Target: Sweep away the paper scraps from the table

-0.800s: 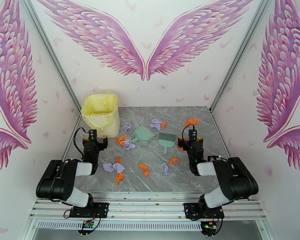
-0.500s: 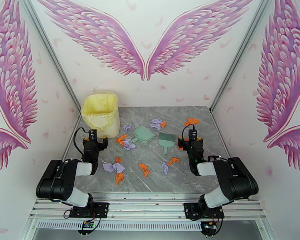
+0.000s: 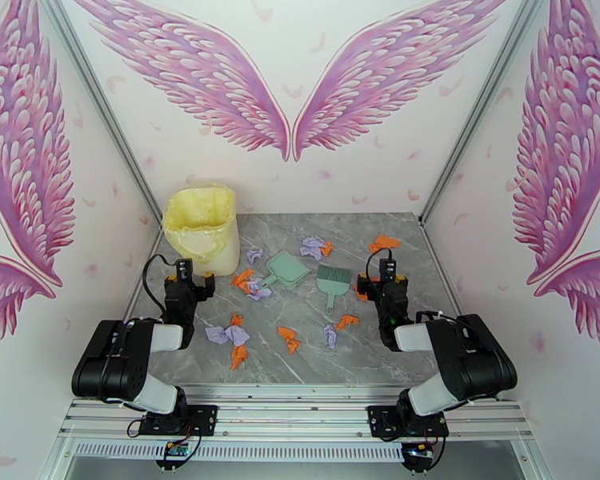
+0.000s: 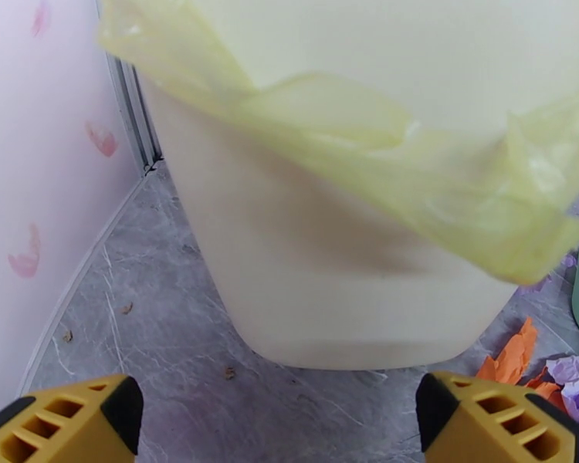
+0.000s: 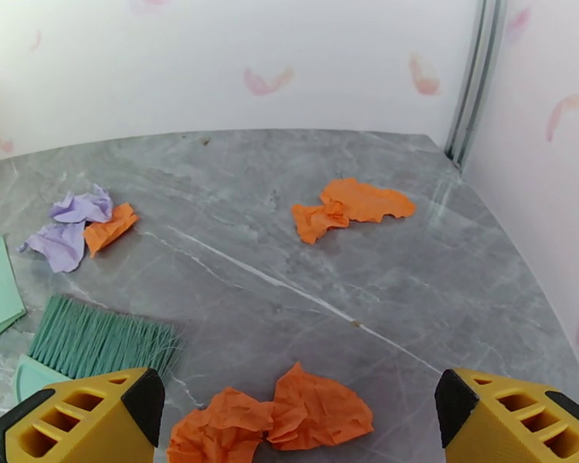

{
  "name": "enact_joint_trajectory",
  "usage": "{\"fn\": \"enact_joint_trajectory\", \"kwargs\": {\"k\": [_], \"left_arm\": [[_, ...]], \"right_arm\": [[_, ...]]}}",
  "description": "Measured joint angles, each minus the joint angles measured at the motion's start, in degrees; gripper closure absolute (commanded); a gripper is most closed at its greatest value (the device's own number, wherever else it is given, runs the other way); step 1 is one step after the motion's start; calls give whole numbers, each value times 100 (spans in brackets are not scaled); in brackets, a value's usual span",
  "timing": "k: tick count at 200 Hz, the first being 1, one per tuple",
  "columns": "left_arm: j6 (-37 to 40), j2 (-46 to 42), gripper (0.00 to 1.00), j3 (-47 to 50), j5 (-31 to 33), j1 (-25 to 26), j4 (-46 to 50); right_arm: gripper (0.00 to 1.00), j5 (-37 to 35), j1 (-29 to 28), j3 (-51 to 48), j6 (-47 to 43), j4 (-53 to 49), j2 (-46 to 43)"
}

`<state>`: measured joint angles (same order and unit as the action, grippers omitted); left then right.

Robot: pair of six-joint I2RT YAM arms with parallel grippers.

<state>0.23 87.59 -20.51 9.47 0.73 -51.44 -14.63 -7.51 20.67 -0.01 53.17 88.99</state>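
Observation:
Several orange and lavender paper scraps lie scattered over the grey marble table (image 3: 364, 346): an orange pair (image 3: 384, 242) at the far right, a lavender one (image 3: 312, 247) at the back, and lavender (image 3: 226, 335) and orange (image 3: 289, 339) ones nearer the front. My left gripper (image 3: 188, 275) stands open and holds nothing, facing the bin; its yellow fingers (image 4: 66, 422) frame bare table. My right gripper (image 3: 385, 270) is open too, with an orange scrap (image 5: 320, 410) on the table between its fingers (image 5: 81, 418). More scraps (image 5: 355, 202) lie ahead of it.
A cream bin with a yellow bag (image 3: 202, 230) stands at the back left, close in front of my left gripper (image 4: 278, 426). A green dustpan (image 3: 286, 268) and a green brush (image 3: 333, 282) lie mid-table. White walls close in the left, back and right sides.
Both grippers have shifted only slightly, the right one a touch farther back. The scraps, dustpan and brush have not moved.

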Motion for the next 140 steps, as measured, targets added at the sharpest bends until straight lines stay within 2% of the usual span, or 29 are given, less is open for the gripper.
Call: {"fn": "enact_joint_trajectory", "kwargs": {"k": [35,54,83,111,140], "left_arm": [[-39,-44,1,-57,142,9,188],[-70,-501,1,-98,435,70,704],[-350,-2114,1,-118,651,195,1641],[-684,-3893,1,-129,326,227,2544],[-1073,-5115,1,-129,173,332,3399]], "right_arm": [[1,0,0,0,0,0,0],[1,-2,0,0,-2,0,0],[1,-70,-7,0,0,-7,0],[1,-175,-57,0,-9,-24,-9],[1,-216,-129,2,-46,-140,-138]]}}
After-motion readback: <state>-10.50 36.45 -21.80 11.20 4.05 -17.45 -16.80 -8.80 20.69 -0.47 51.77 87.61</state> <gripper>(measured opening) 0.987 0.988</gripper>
